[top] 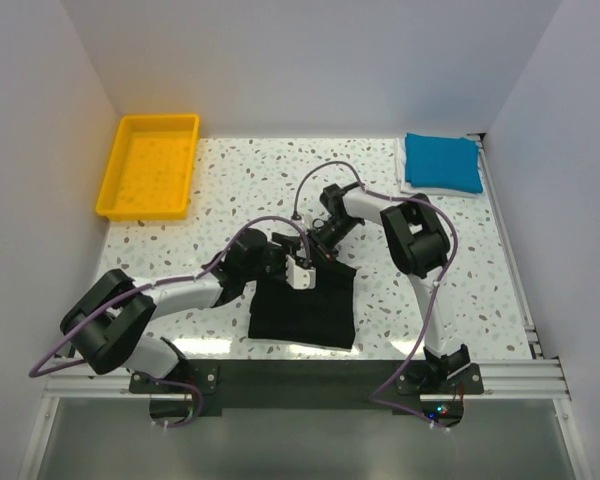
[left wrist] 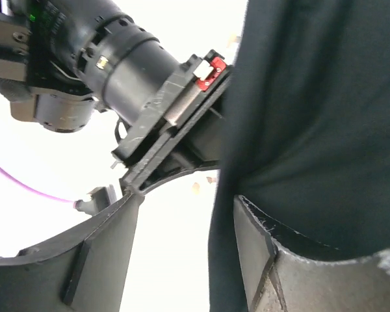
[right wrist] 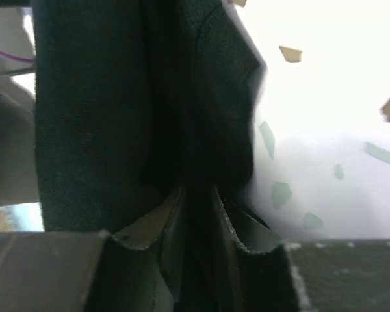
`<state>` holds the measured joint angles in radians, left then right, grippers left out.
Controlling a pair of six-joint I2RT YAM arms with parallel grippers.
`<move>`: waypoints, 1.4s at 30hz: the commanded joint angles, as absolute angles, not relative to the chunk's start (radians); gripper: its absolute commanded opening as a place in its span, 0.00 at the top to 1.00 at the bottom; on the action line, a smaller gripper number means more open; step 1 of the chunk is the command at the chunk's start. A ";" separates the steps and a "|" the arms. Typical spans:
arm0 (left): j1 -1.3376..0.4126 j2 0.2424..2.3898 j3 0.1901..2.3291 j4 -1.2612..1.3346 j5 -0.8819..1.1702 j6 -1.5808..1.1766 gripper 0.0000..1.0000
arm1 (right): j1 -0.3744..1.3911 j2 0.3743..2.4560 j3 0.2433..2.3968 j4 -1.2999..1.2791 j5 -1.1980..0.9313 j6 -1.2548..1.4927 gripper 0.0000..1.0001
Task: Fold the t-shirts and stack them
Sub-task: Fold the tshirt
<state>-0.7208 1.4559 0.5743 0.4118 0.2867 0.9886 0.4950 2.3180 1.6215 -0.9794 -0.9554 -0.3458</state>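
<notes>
Right jaws opening around t-shirt [top: 305, 312], left jaws wide

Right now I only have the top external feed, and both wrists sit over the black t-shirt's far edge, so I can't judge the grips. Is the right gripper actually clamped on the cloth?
Observer: No. In the right wrist view the right gripper is slightly open and opening, with the black t-shirt loose between its jaws.
Operator: And the left one, does it have cloth?
Observer: No. In the left wrist view the left gripper is open. The shirt's edge lies in the gap against one of its fingers, and the other finger is clear of the cloth.
</notes>
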 commanded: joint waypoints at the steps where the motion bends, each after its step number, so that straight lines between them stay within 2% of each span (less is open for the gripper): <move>1: -0.716 1.362 0.586 0.445 0.271 0.980 0.34 | 0.479 2.315 1.712 -1.003 -0.776 -0.437 0.71; 5: -0.707 1.267 0.655 0.240 0.314 0.925 0.33 | 0.480 2.304 1.805 -1.084 -0.729 -0.480 0.63; 10: -0.605 1.212 0.771 -0.030 0.440 0.726 0.33 | 0.479 2.281 1.949 -1.198 -0.666 -0.523 0.55; 14: -0.488 1.252 0.860 -0.194 0.528 0.646 0.32 | 0.462 2.273 2.071 -1.285 -0.583 -0.558 0.45; 20: -0.375 1.411 0.994 -0.289 0.624 0.569 0.32 | 0.378 2.261 2.210 -1.396 -0.564 -0.604 0.38; 24: -0.292 1.587 1.155 -0.451 0.730 0.577 0.30 | 0.328 2.211 2.137 -1.512 -0.612 -0.696 0.32; 27: -0.241 1.727 1.271 -0.563 0.836 0.575 0.24 | 0.324 2.142 1.934 -1.468 -0.597 -0.730 0.31; 29: -0.226 1.800 1.330 -0.616 0.867 0.580 0.23 | 0.324 2.115 1.878 -1.419 -0.601 -0.732 0.31; 38: -0.222 1.925 1.348 -0.686 0.911 0.626 0.21 | 0.336 2.131 1.767 -1.351 -0.600 -0.732 0.35; 41: -0.224 1.937 1.328 -0.670 0.911 0.614 0.22 | 0.341 2.138 1.741 -1.339 -0.580 -0.736 0.38; 42: -0.224 1.943 1.325 -0.672 0.908 0.614 0.23 | 0.342 2.140 1.729 -1.336 -0.578 -0.738 0.42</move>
